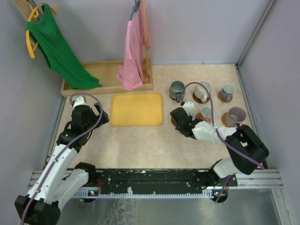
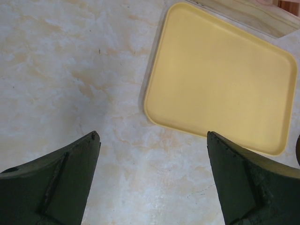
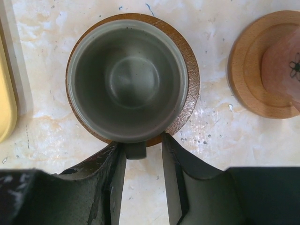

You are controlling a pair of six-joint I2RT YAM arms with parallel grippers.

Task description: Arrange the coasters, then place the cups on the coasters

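So my right gripper [image 3: 142, 145] has its jaws slack, parted either side of the grey-green cup [image 3: 126, 79] handle. The cup's sitting on a dark brown coaster [image 3: 191, 79]. On the left gripper [image 2: 152, 136] the jaws are spread wide above the desk [image 2: 70, 70], near the yellow tray [image 2: 220, 79].

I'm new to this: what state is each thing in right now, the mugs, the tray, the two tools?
Dark grey-green ceramic cup: upright, empty, on a dark brown round coaster.
Right tool: open, straddling that cup's handle.
Left tool: open, holding nothing.
Pinkish cup: upright on a light tan coaster.
Mauve ceramic cup: upright.
Yellow rectangular plastic tray: flat, nothing on it.
Green shirt: hanging.
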